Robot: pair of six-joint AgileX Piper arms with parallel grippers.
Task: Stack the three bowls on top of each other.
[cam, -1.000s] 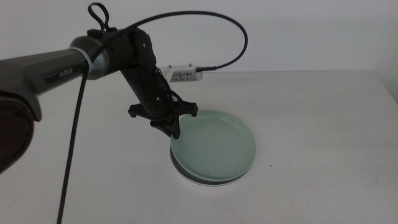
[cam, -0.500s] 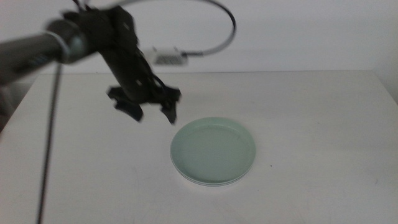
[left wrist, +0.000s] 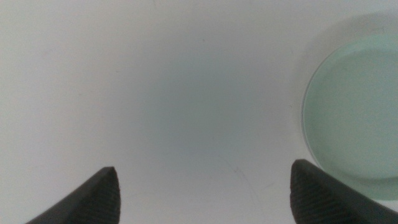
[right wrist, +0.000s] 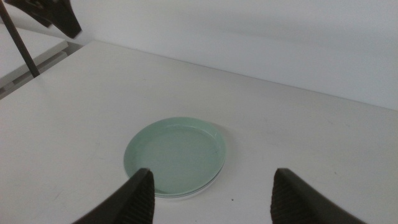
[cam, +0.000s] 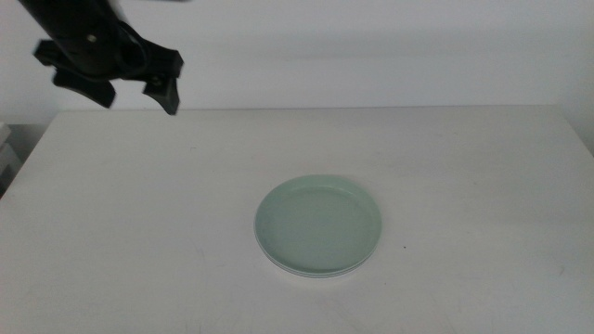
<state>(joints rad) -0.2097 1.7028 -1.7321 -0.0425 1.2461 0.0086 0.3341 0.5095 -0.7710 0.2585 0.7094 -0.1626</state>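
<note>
Pale mint green shallow bowl (cam: 318,225) topping the stack at frame centre on white desk (cam: 464,167), left claw (cam: 130,91) spread, empty, upper left, well apart, right claw (right wrist: 211,190) spread too, empty

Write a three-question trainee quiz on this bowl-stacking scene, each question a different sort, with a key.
1. True or false: the left gripper is clamped on the mint green bowl.
2. Multiple choice: the mint green bowl lies A) alone on the table, B) on top of the stack, C) under a white bowl.
3. Fill in: both grippers' jaws are ____.

Key:
1. False; it hangs open above the table's far left corner, holding nothing.
2. B; other rims show beneath it.
3. Open; the right gripper waits off the stack.
</note>
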